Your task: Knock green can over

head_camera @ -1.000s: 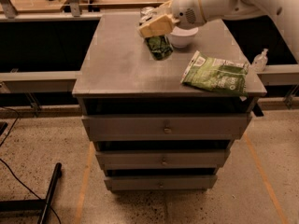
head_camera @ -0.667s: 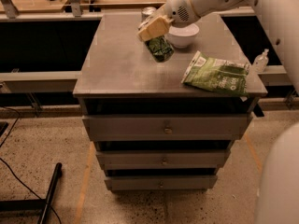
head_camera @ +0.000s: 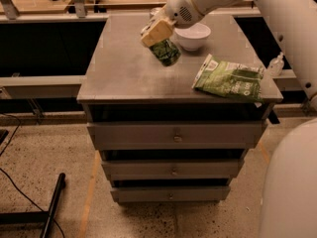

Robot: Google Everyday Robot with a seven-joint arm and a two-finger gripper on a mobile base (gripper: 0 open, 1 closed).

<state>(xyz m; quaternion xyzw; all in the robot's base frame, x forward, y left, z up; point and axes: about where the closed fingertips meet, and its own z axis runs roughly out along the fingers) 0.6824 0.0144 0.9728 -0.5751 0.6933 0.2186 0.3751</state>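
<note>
The green can [head_camera: 166,52], mottled green all over, is held tilted above the grey cabinet top [head_camera: 124,68], its top end leaning to the upper left under my gripper. My gripper [head_camera: 157,31], with tan fingers, is right against the can's upper end, coming in from the white arm at the upper right. The can's silver rim is hidden by the fingers.
A white bowl [head_camera: 192,35] stands just right of the can. A flat green snack bag [head_camera: 229,79] lies at the top's right front. A small clear bottle [head_camera: 275,65] sits off the right edge. Drawers are below; a bench runs behind.
The gripper has shifted slightly left and the can leans further over than a second ago. The arm now fills more of the right side.
</note>
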